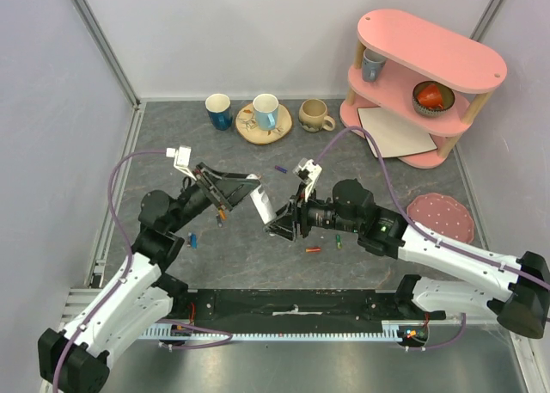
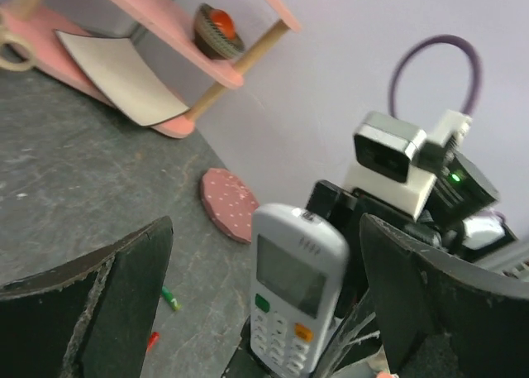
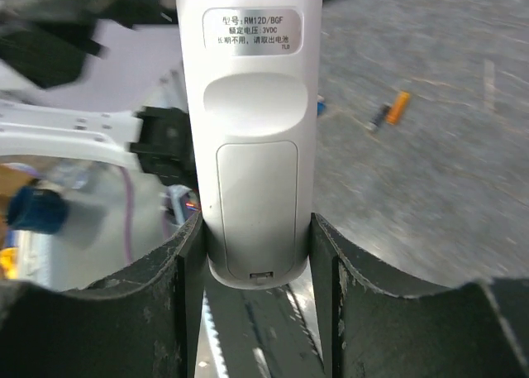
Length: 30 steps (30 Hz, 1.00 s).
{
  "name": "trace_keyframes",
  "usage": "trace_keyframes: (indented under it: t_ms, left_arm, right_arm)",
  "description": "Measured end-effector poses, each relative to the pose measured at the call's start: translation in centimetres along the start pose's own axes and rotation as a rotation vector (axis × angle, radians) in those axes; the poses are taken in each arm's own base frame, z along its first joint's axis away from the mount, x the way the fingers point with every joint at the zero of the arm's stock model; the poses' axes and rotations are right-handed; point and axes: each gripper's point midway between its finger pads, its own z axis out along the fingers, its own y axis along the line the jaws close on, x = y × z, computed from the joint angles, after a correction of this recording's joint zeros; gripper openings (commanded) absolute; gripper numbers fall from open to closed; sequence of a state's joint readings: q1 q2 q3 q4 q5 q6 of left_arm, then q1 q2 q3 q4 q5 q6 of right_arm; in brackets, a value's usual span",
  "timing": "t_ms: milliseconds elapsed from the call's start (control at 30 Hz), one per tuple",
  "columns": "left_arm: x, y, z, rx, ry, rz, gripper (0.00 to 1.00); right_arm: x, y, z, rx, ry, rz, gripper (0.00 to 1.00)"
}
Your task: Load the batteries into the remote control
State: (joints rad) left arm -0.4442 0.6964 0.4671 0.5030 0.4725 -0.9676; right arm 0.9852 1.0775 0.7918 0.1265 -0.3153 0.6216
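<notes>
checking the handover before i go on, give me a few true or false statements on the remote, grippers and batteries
1. The right gripper grips the remote. True.
2. The left gripper is clamped on the remote. False: its fingers stand wide apart on either side of the remote, not touching it.
3. The battery cover is off the remote. False: the right wrist view shows it in place on the back.
4. A red-orange battery lies on the table. True.
5. The remote lies flat on the table. False: it is held up off the table, between the two grippers.
</notes>
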Motion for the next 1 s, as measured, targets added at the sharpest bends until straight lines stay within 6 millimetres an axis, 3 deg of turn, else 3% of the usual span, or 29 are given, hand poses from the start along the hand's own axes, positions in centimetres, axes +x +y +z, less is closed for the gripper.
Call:
trace_keyframes:
  t_ms: [167,300,400,533,700,1000]
  left_arm:
    - [-0.6,1.6,-0.1,-0.14,0.011,0.038,0.99]
    - [0.5,3.2,-0.8,-0.232,0.036,0.04,0.99]
    - [2.0,4.3,-1.0,-0.294,0.07,0.032,0.99]
    - [4.2,5.7,-1.0,-0.37,0.124,0.02,0.99]
    - [6.0,7.3,-0.6,-0.454,0.178,0.014,0.98]
    - [5.9,7.8,0.7,-0.488,0.183,0.02,0.89]
  right_arm:
    - [1.2,-4.0,-1.1,0.265,0.092,-0.086,0.34]
    - [3.0,-7.6,-2.3,0.465,0.171,-0.122,0.34]
    - [3.8,-9.0,-2.7,0.558,0.213,-0.144,0.34]
    - [3.6,-9.5,-2.6,0.622,0.23,-0.174,0.35]
    - [2.5,-8.7,-1.7,0.633,0.214,-0.2,0.35]
    - [2.8,-8.7,-1.4,0.657,0.236,-0.219,0.36]
